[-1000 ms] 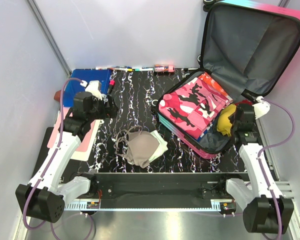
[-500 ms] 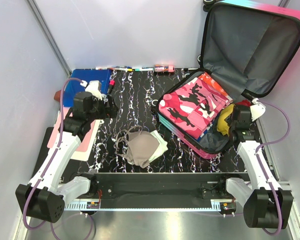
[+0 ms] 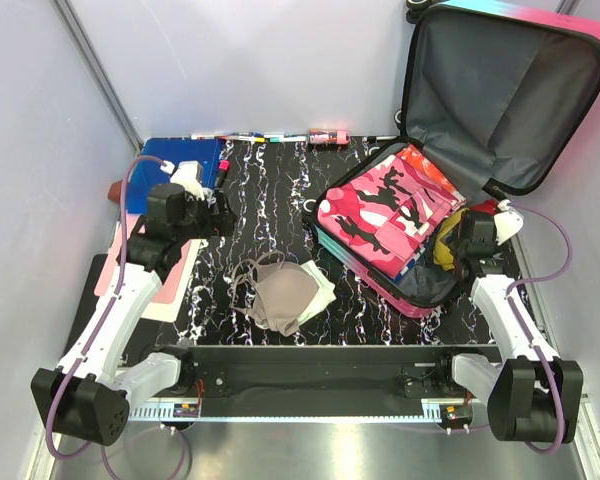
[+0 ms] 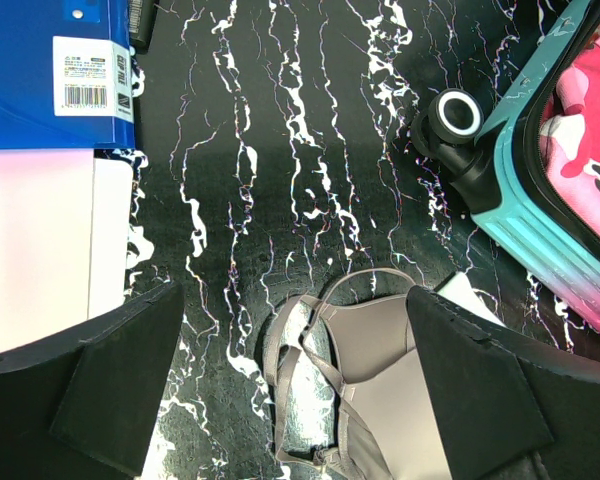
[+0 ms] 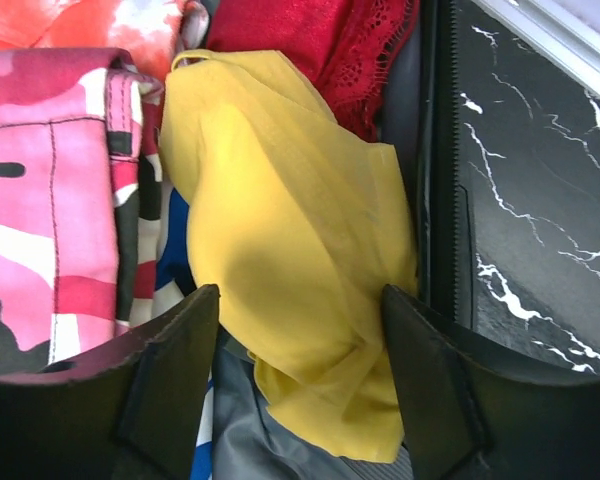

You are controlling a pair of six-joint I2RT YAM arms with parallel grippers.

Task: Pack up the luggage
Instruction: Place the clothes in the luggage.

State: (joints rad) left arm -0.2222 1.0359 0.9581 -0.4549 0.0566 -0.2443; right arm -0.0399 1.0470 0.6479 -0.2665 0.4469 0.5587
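The luggage (image 3: 500,90) stands open at the right, its grey-lined lid upright. Its base holds a pink camouflage garment (image 3: 380,215), a yellow garment (image 3: 448,248) and a red lace piece (image 5: 360,45). My right gripper (image 3: 462,245) is open over the base, its jaws on either side of the yellow garment (image 5: 290,230). My left gripper (image 3: 220,215) is open and empty above the marbled table. A beige bra (image 3: 285,295) lies on the table; it shows between the fingers in the left wrist view (image 4: 380,370). The luggage's teal shell (image 4: 510,215) also shows there.
A blue folder (image 3: 185,160) and pink and white sheets (image 3: 170,270) lie at the left. Markers (image 3: 250,137) and a small pink item (image 3: 330,136) line the back edge. A white cloth (image 3: 323,290) lies under the bra. Grey walls close in on both sides.
My right gripper has moved down over the yellow garment inside the luggage. The left arm has not moved.
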